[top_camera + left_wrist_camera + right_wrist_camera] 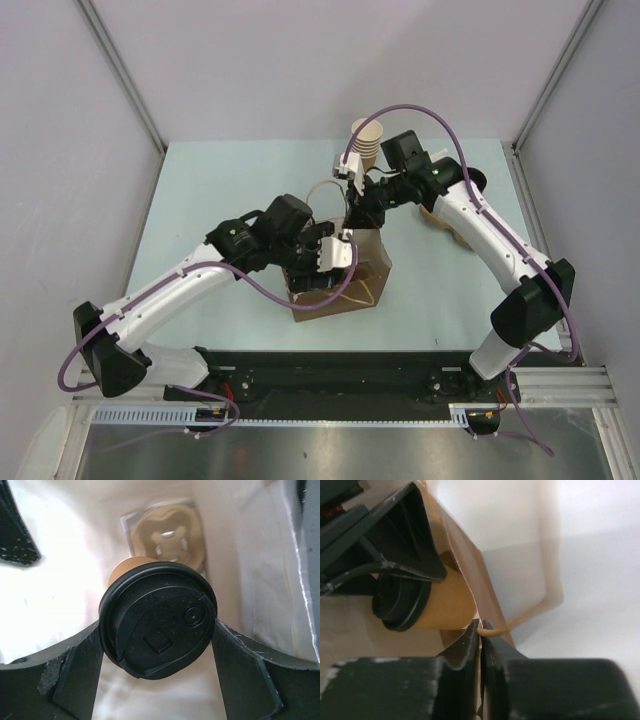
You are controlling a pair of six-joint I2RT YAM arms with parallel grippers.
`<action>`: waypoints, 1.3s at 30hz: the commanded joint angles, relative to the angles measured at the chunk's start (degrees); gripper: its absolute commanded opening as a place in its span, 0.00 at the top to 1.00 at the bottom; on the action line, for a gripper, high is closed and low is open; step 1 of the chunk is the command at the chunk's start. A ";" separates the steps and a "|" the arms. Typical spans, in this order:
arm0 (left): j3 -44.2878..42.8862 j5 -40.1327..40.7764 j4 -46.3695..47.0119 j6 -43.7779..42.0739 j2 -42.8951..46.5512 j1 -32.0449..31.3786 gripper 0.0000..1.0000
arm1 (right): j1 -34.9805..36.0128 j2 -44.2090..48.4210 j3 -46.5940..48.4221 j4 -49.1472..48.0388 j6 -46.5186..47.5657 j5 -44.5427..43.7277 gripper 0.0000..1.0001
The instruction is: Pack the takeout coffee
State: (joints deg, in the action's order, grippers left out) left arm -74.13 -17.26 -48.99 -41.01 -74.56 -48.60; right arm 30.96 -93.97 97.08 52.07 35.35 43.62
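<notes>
The takeout coffee (157, 620), a tan paper cup under a black lid, hangs inside the brown paper bag (368, 280). My left gripper (157, 632) is shut on it, one finger pressing each side of the lid. Below the cup, a pulp cup tray (167, 535) lies at the bottom of the bag. My right gripper (481, 629) is shut on the bag's rim beside its paper handle (542, 602). The right wrist view shows the cup (442, 605) just behind that rim. From above, the left gripper (325, 255) reaches into the bag mouth and the right gripper (358, 215) holds its far edge.
A stack of lidless tan cups (367, 140) stands at the back of the table. A tan object (440, 222) lies partly hidden behind the right arm. The bag's pale inner walls (60, 595) close in on the cup from all sides.
</notes>
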 commanded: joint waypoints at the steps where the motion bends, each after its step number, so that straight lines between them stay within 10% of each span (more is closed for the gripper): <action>1: -0.23 2.57 2.32 1.19 1.79 0.43 0.86 | 0.33 1.07 0.30 -2.59 -2.55 0.42 1.00; 10: 5.65 8.64 10.93 6.03 7.85 0.52 0.86 | 0.85 9.85 -4.26 -18.58 -18.38 -5.64 1.00; 28: 33.51 15.32 27.54 -0.56 21.04 -1.41 0.87 | 16.75 27.52 -25.79 -32.29 -18.39 -30.60 1.00; 39: 35.10 15.32 30.80 -0.38 23.06 -6.33 0.87 | 22.83 29.46 -30.10 -36.16 -19.80 -38.60 1.00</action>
State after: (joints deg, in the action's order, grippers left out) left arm -39.33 -2.55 -20.86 -41.06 -52.73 -52.93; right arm 52.90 -66.50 66.74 22.09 16.88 8.54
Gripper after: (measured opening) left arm 0.830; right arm 0.017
